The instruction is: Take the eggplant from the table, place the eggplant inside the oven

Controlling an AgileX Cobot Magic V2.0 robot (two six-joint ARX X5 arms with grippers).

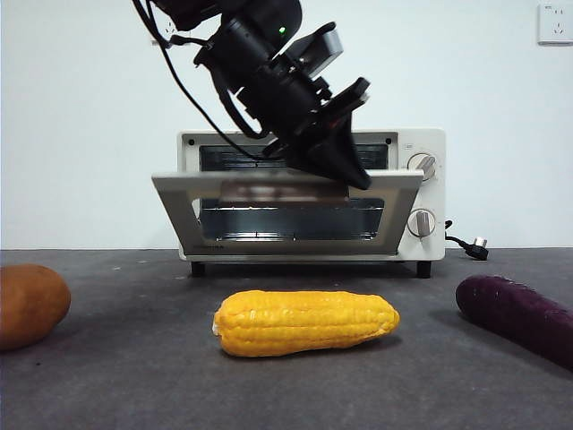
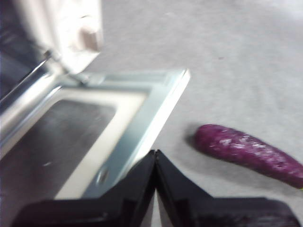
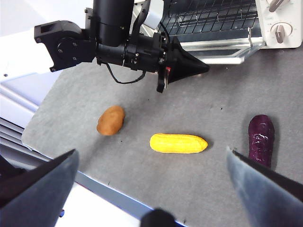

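- Two pincers: your left pincer [image 1: 354,170], tips closed on nothing, sits at the oven [image 1: 430,193] door's top rim; right pincer [image 3: 151,163] gapes, waiting high.
- Door half down; the eggplant [image 1: 517,315] lies untouched near the bench's [image 1: 134,376] right edge. Finish opening, then grasp it.

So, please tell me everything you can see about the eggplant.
The eggplant is long, dark purple and glossy, with a slightly bumpy skin. It lies flat on the grey table, in front of the oven's knob side, beside the corn but apart from it. Nothing grips or touches it. Its stem end is out of view.
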